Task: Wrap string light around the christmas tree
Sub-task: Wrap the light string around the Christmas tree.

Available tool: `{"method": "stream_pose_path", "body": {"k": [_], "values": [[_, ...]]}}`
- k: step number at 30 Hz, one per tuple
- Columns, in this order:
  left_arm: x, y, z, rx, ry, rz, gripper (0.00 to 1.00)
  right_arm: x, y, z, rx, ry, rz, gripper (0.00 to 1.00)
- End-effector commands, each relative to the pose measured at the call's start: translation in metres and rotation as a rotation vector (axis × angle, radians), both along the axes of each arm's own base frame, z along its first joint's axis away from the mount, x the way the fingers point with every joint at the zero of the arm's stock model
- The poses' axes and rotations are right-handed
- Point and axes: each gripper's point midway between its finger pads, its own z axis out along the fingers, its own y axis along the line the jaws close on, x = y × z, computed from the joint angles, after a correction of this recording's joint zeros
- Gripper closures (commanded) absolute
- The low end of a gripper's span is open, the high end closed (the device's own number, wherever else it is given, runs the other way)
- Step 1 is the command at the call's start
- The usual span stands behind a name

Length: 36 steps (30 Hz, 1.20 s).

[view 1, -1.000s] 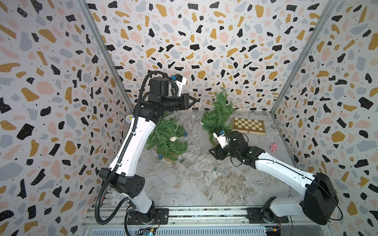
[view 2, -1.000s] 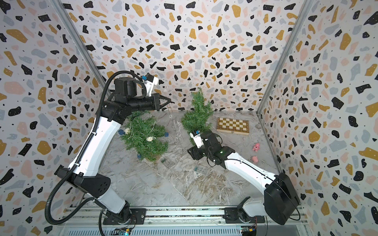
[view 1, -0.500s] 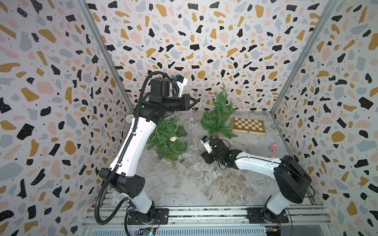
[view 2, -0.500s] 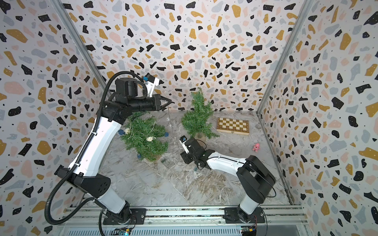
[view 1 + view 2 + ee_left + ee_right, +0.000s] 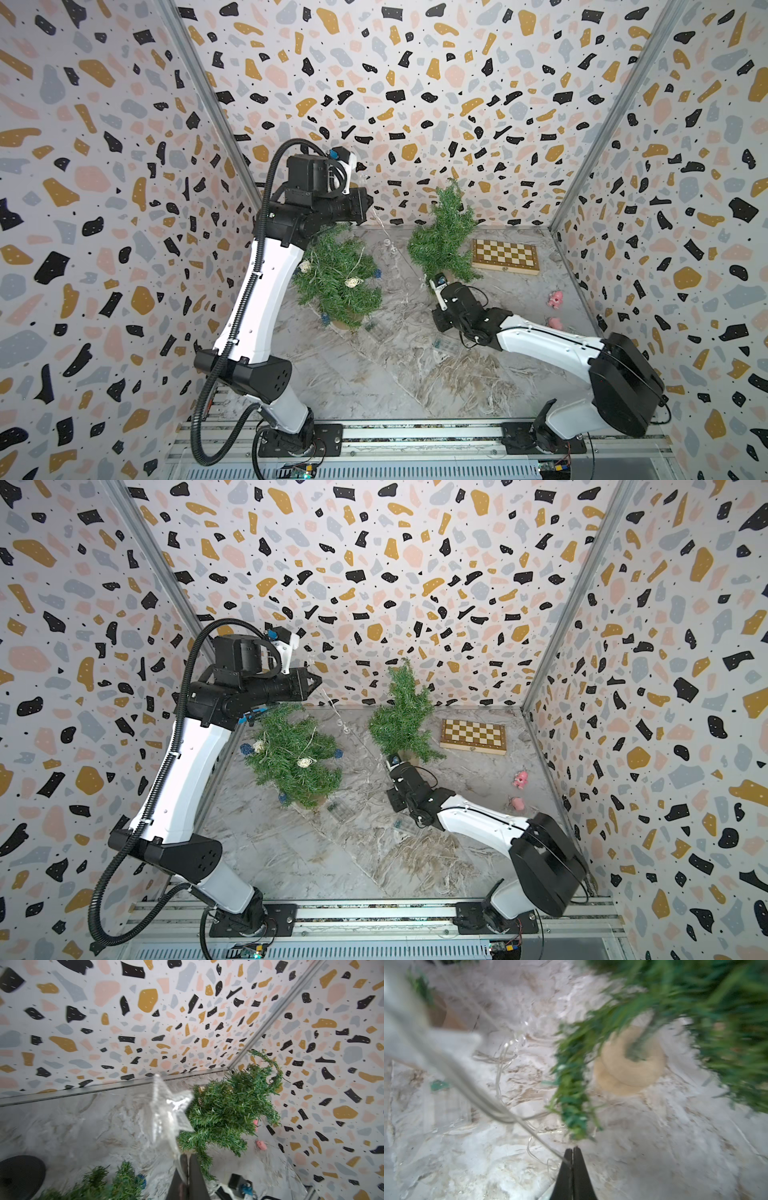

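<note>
no readable text, no labels, no numbers anywhere

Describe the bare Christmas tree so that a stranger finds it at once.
Look at the chessboard near the back wall. Right beside it stands a small green tree. Unlike the other tree, which wears pale balls, it is bare.

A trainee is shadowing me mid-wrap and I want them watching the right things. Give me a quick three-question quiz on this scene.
1. True or false: the left gripper and the right gripper are both shut on the string light.
2. The clear ornament at the left gripper's tips is a: A) star B) ball C) bell.
3. What lies flat beside the undecorated Christmas tree?
Key: 1 true; 2 A; 3 the chessboard.
</note>
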Motion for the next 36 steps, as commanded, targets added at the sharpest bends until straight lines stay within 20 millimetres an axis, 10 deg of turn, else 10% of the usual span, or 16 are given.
{"method": "stream_pose_path", "body": {"k": [1,7,16,21,25,36], "values": [[0.002,0.034,0.065,0.033,-0.219,0.145,1.00,-0.019,-0.075,-0.030,-0.052,0.181,-0.214,1.00],[0.012,0.054,0.075,0.069,-0.248,0.247,1.00,-0.026,-0.135,-0.021,-0.015,0.239,-0.408,1.00],[0.008,0.010,0.092,-0.072,-0.267,0.055,1.00,-0.026,-0.117,-0.015,0.036,0.241,-0.318,1.00],[0.002,-0.017,0.091,-0.122,-0.262,-0.079,1.00,-0.019,-0.108,0.015,0.069,0.166,-0.284,0.60],[-0.007,-0.040,0.089,-0.133,-0.263,-0.157,1.00,-0.014,-0.074,0.068,0.109,-0.010,-0.194,0.39],[-0.015,-0.062,0.078,-0.153,-0.227,-0.230,1.00,0.023,0.107,0.208,0.454,-0.270,0.292,0.21]]}}
